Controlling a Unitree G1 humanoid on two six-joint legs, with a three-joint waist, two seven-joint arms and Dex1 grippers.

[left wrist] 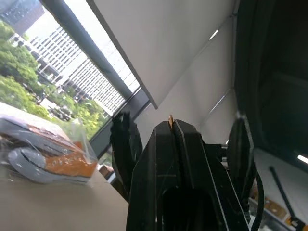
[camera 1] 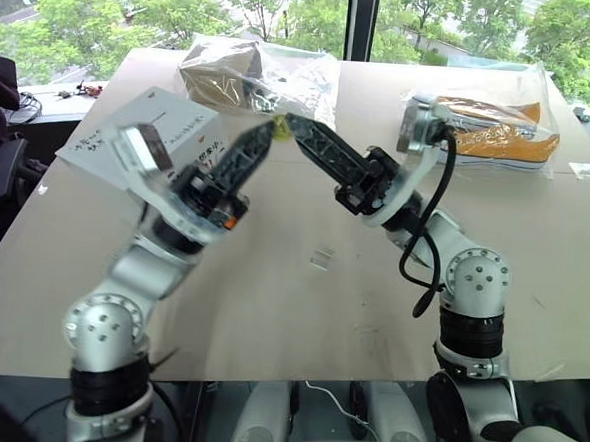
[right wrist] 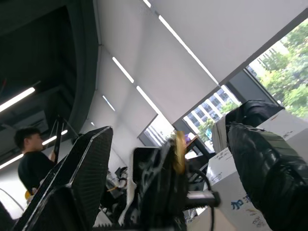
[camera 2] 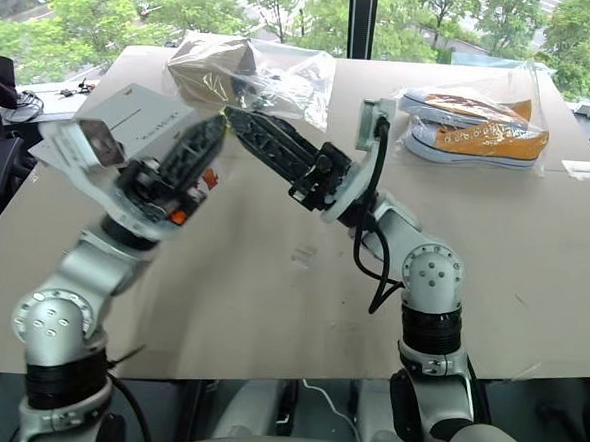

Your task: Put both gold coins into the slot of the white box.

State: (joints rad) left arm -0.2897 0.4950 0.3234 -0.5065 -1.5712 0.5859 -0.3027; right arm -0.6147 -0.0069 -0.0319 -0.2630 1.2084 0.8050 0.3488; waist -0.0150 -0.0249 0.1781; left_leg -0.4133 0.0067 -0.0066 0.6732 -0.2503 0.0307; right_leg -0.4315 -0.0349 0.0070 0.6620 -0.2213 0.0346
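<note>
Coin [left wrist: 170, 121] pinched edge-on at the fingertips of the left gripper [camera 1: 271, 131], closed tight, raised above the counter [camera 1: 270, 310]. Right gripper [right wrist: 168, 163] spread wide, empty, straddling it. Thin, rigid, slick disc; likely to slip, best gripped across its flat faces.

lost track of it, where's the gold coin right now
The gold coin is pinched in the left pincer tip, raised above the table, with the open right pincer right beside it.
</note>
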